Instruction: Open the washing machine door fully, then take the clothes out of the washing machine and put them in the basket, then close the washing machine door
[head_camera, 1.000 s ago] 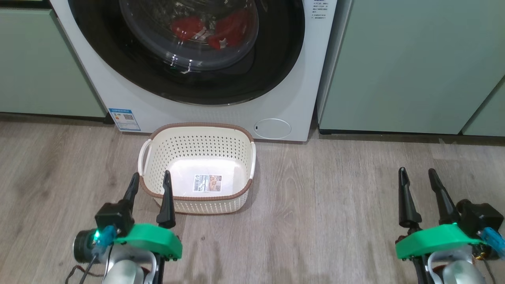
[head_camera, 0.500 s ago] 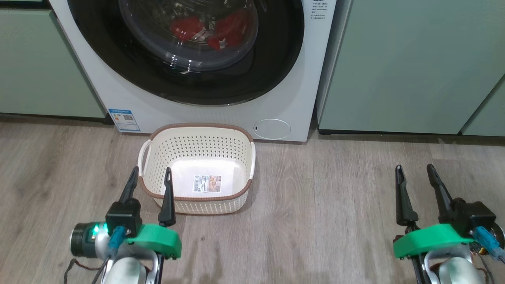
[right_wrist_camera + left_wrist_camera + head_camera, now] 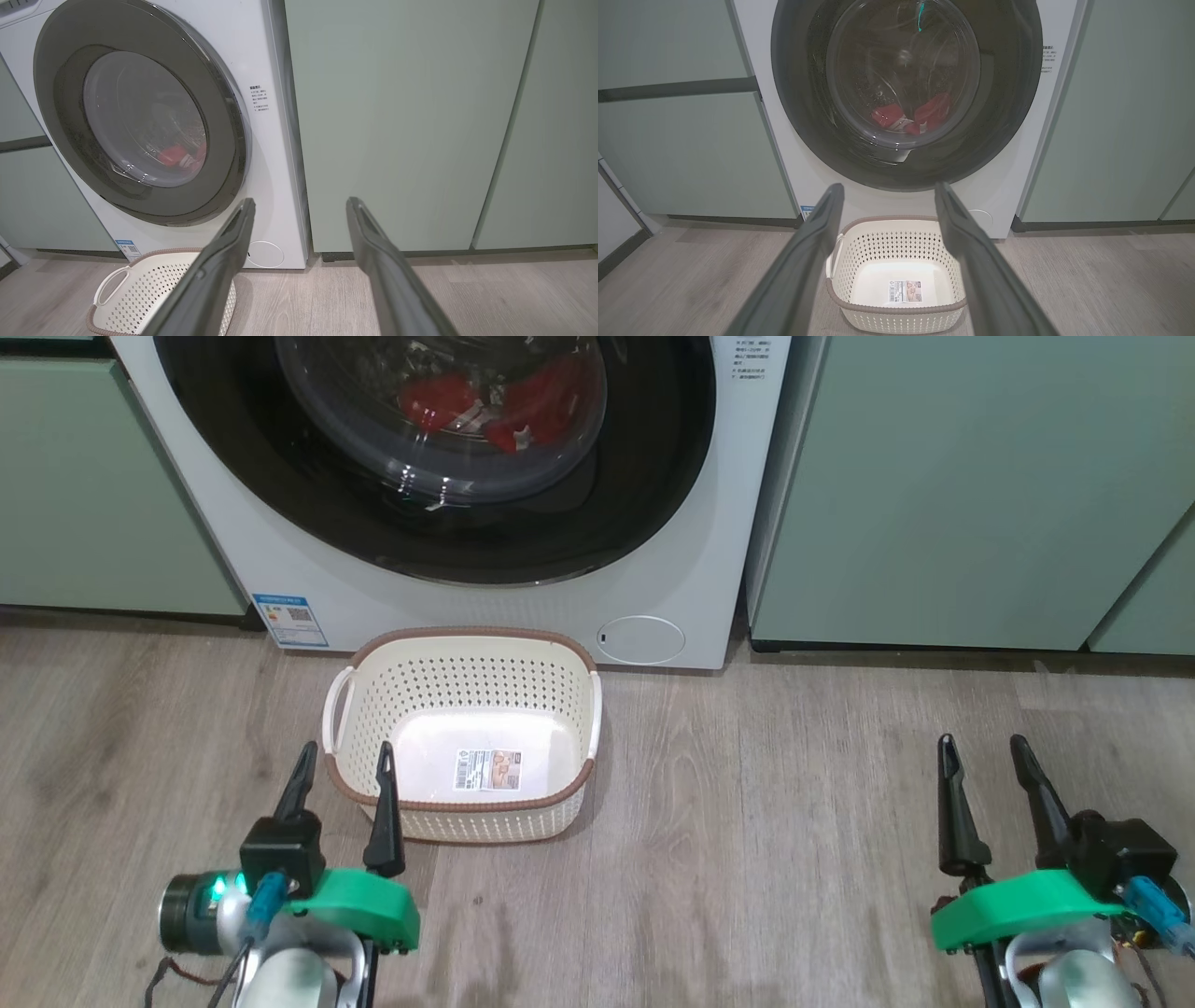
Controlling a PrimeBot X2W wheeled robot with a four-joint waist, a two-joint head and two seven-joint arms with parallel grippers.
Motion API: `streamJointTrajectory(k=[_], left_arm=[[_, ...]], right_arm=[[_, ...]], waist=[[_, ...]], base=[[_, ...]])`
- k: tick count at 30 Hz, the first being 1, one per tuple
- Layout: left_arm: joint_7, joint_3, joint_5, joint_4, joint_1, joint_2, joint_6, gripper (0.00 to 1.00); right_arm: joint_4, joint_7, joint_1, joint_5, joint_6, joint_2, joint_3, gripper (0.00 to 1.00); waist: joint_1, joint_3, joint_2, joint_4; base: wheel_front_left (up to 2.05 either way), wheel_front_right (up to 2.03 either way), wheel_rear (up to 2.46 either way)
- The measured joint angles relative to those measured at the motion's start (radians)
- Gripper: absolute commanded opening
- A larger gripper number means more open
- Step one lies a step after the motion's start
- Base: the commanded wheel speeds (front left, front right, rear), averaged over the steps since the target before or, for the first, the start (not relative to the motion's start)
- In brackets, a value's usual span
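Left tool: both fingers spread wide, holding nothing. It hangs above the floor and, in the head view, overlaps the near left corner of the basket.

Right tool: fingers equally wide apart and empty. It is over bare floor, well to the right of the basket.

Basket: cream with a brown rim, upright on the floor just in front of the washing machine. Inside is only a paper label on its bottom.

Washing machine: white, standing between pale green cabinets.

Washing machine door: black rim, closed against the front.

Clothes: red, lying low in the drum and seen through the door's clear window.
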Motion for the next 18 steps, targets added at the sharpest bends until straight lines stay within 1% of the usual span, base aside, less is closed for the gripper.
streamJointTrajectory(k=[11, 12, 14, 18], left_arm=[[0.000, -0.005, -0.019, 0.000, -0.008, -0.001, 0.000, 1.00], [0.000, -0.005, -0.019, 0.000, -0.008, -0.001, 0.000, 1.00], [0.000, -0.007, -0.020, 0.000, -0.008, -0.001, 0.000, 1.00], [0.000, -0.014, -0.036, 0.000, -0.008, -0.001, 0.000, 1.00]], right_arm=[[0.006, 0.000, 0.000, 0.003, 0.000, 0.000, 0.008, 1.00], [0.009, 0.000, 0.000, 0.003, 0.000, 0.000, 0.012, 0.89], [0.026, 0.000, -0.001, 0.011, 0.000, 0.000, 0.021, 0.00], [0.065, 0.000, -0.025, 0.069, 0.000, 0.000, 0.021, 0.00]], waist=[[0.0000, -0.002, 0.0000, 0.003], [0.0000, -0.002, 0.0000, 0.003], [0.0000, -0.001, 0.0000, 0.005], [0.0000, 0.008, 0.0000, 0.010]], base=[[0.00, 0.00, 0.00], [0.00, 0.00, 0.00], [0.00, 0.00, 0.00], [0.00, 0.00, 0.00]])
